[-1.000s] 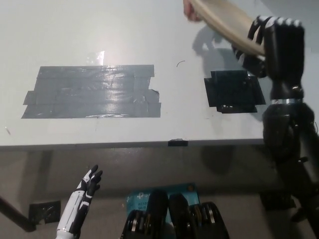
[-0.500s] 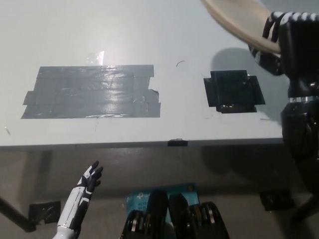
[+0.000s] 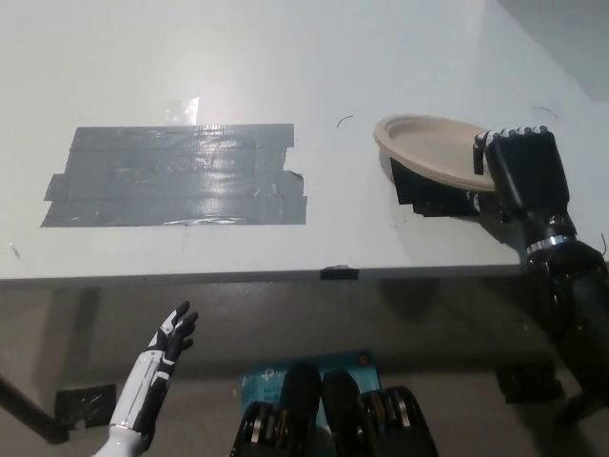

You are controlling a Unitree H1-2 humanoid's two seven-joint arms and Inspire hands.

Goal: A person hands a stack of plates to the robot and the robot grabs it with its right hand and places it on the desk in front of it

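Desk [image 3: 285, 57] is pale grey and fills the upper frame. We count two tape patches on it: one large grey patch [image 3: 176, 176] at left, one small black patch [image 3: 428, 195] at right. Black right hand [image 3: 523, 171] reaches in from the right, fingers curled over the near rim of the plates [image 3: 433, 148], gripping them. We see one beige stack, tilted slightly, low over the black patch; contact unclear. White left hand [image 3: 171, 343] rests below the desk edge at lower left, fingers spread, empty.
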